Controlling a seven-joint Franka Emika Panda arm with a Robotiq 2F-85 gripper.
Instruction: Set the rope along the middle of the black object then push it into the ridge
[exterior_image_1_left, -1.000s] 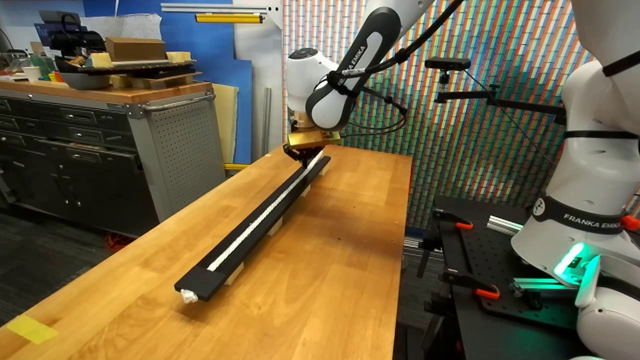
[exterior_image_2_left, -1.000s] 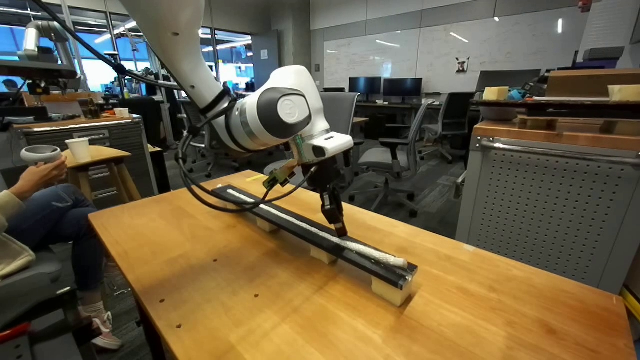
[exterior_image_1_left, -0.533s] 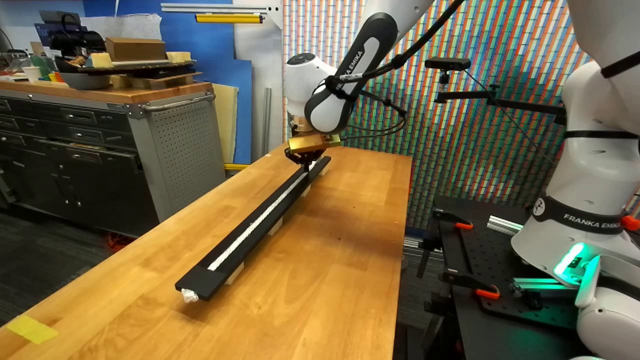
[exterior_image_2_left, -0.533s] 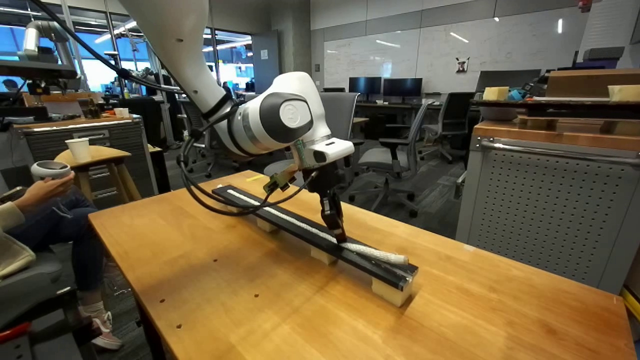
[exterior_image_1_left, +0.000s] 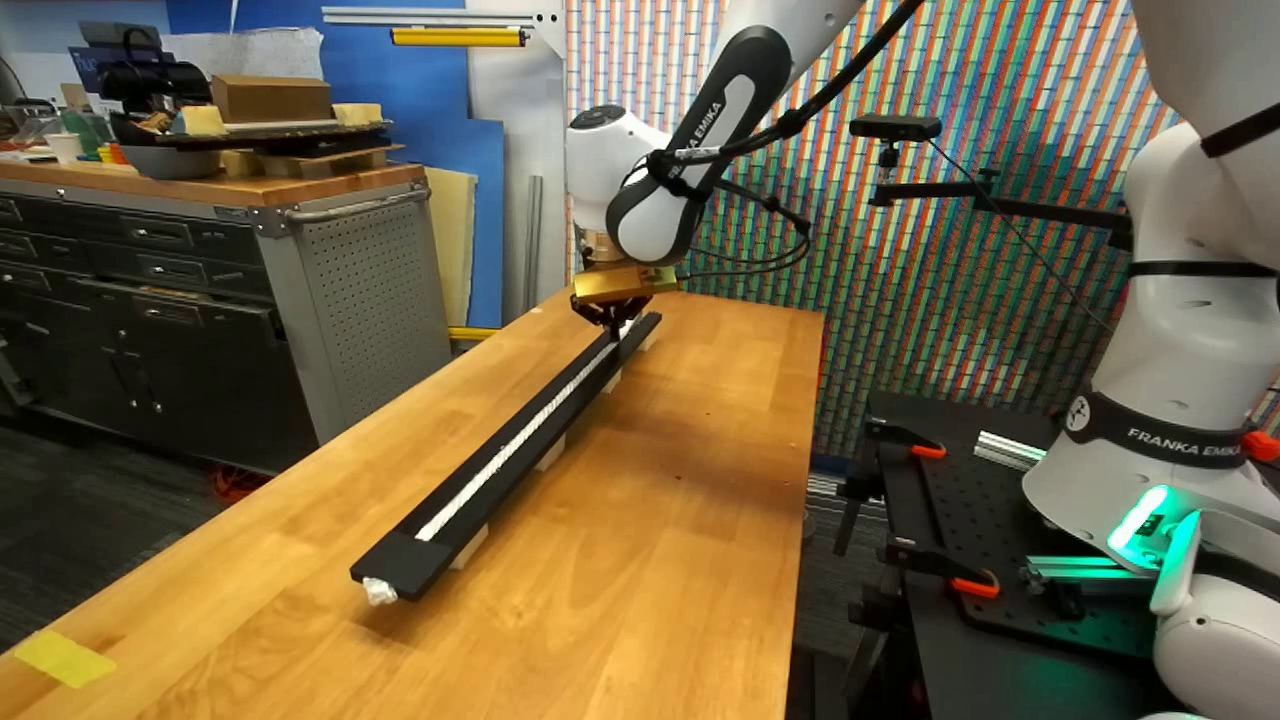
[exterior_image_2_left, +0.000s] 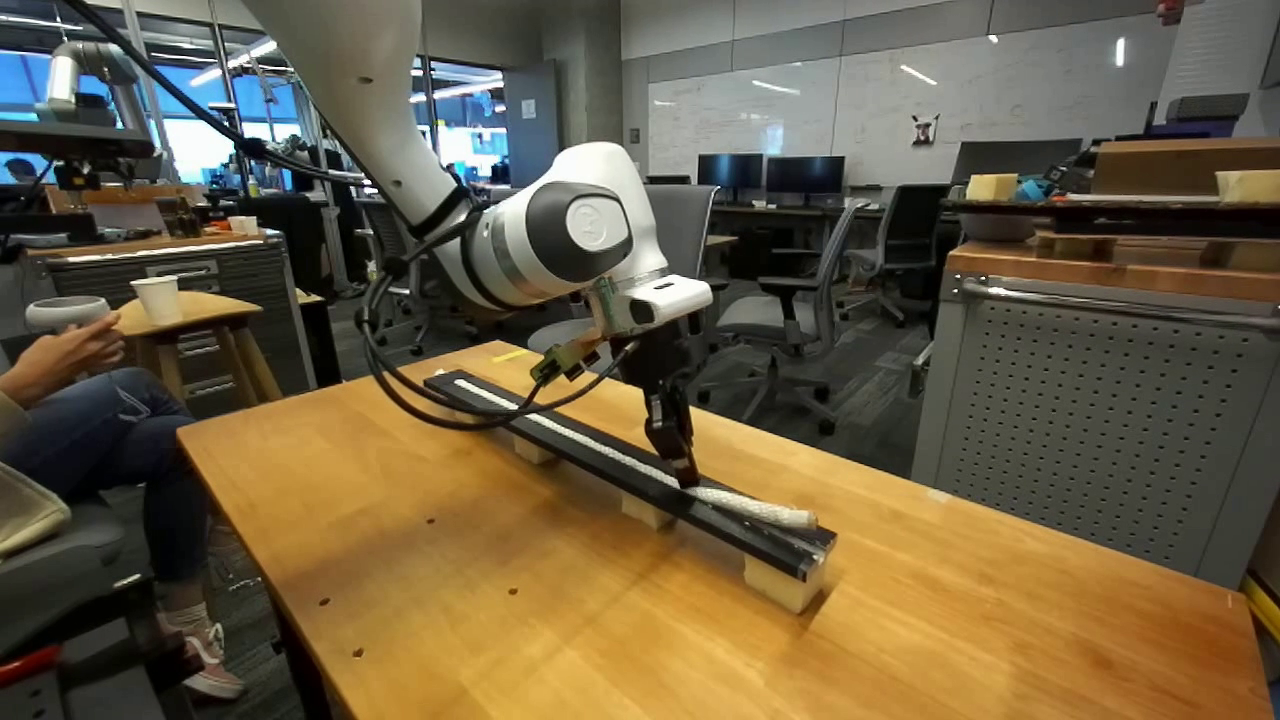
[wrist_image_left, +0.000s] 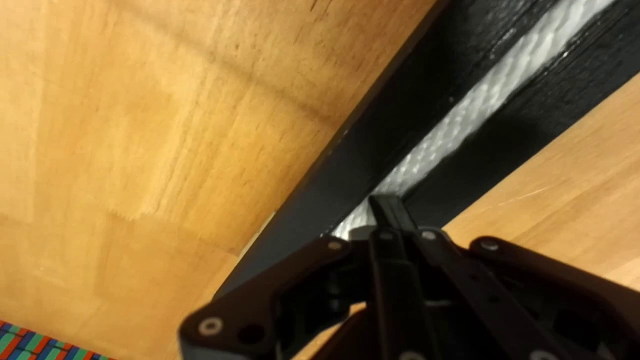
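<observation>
Firstly, one black jointed gripper (wrist_image_left: 386, 199): fingers (wrist_image_left: 382, 212) were pressed together, nothing visible between them, tips seemingly on one white braided rope (wrist_image_left: 465, 120). Rope lay lengthwise along one long, straight black bar (wrist_image_left: 400, 120), its raised end (exterior_image_2_left: 797, 518) standing above the narrow groove (exterior_image_2_left: 790, 540). Judged light, soft, pliant and hardly fragile, it was probably best taken at that end. Markings: FRANKA EMIKA was legible on one white robot base (exterior_image_1_left: 1190, 370), partly on the black-and-white arm link (exterior_image_1_left: 735, 105).

Wht rope (wrist_image_left: 472, 112) mostly in grooved blk bar (wrist_image_left: 405, 112), 1 end out.
</observation>
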